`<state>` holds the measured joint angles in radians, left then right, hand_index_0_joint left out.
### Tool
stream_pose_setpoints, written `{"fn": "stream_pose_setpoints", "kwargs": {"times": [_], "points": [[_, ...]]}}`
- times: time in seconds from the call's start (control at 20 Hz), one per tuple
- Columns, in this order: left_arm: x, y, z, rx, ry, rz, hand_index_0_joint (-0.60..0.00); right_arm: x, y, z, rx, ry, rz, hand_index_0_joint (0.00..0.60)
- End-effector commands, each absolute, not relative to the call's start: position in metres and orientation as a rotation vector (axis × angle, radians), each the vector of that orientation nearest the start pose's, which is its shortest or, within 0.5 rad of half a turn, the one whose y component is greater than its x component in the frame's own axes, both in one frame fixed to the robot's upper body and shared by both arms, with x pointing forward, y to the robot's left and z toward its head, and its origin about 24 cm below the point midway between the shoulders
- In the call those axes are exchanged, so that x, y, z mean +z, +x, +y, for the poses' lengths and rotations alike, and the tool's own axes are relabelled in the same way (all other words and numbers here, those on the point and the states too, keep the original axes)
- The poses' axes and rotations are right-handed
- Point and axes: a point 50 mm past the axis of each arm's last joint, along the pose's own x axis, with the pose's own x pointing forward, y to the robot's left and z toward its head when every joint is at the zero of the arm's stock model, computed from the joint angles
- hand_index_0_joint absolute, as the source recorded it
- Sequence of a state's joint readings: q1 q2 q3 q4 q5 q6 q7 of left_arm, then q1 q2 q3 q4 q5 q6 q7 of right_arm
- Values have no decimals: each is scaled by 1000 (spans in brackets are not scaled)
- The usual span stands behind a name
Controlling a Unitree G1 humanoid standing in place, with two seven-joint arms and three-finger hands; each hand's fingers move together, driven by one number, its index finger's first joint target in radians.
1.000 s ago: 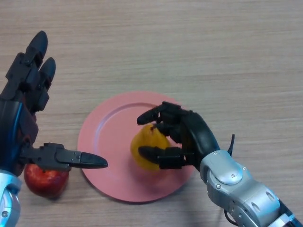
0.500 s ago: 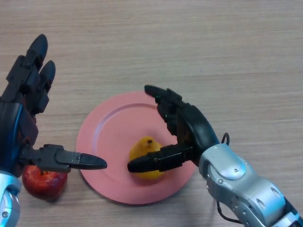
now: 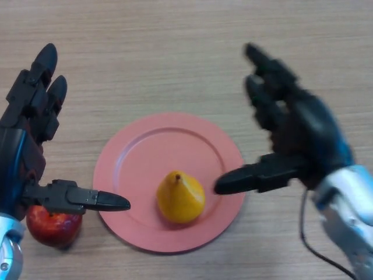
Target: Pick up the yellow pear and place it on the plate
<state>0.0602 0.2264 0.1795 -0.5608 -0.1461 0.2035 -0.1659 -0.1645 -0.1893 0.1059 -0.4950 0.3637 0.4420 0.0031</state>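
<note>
The yellow pear (image 3: 180,197) stands upright on the pink plate (image 3: 143,157), in its lower right part, with nothing touching it. My right hand (image 3: 300,131) hovers open to the right of the plate, fingers straight and pointing away, thumb reaching left toward the pear but apart from it. At the left edge my left hand (image 3: 26,140) is open as well, its thumb stretched out over the plate's left rim.
A red apple (image 3: 53,227) lies on the wooden table (image 3: 175,52) at the lower left, partly under my left hand, just off the plate's rim.
My right hand let go of the pear, opened and drew back up and to the right. The pear now stands free on the plate. The left hand stayed put.
</note>
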Motion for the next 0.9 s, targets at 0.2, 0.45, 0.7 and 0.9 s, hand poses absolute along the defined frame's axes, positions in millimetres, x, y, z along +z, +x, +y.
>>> {"fn": "stream_pose_setpoints", "kwargs": {"times": [0.2, 0.45, 0.7, 0.9], "points": [[183, 216, 203, -76, 178, -545, 0, 177, 228, -159, 283, 14, -385, 0], [182, 222, 198, -99, 201, -533, 0, 176, 218, -172, 226, -105, -411, 0], [187, 229, 194, -116, 219, -530, 0, 179, 220, -174, 200, -151, -439, 0], [185, 232, 192, -133, 243, -506, 0, 175, 223, -170, 199, -152, -420, 0]]}}
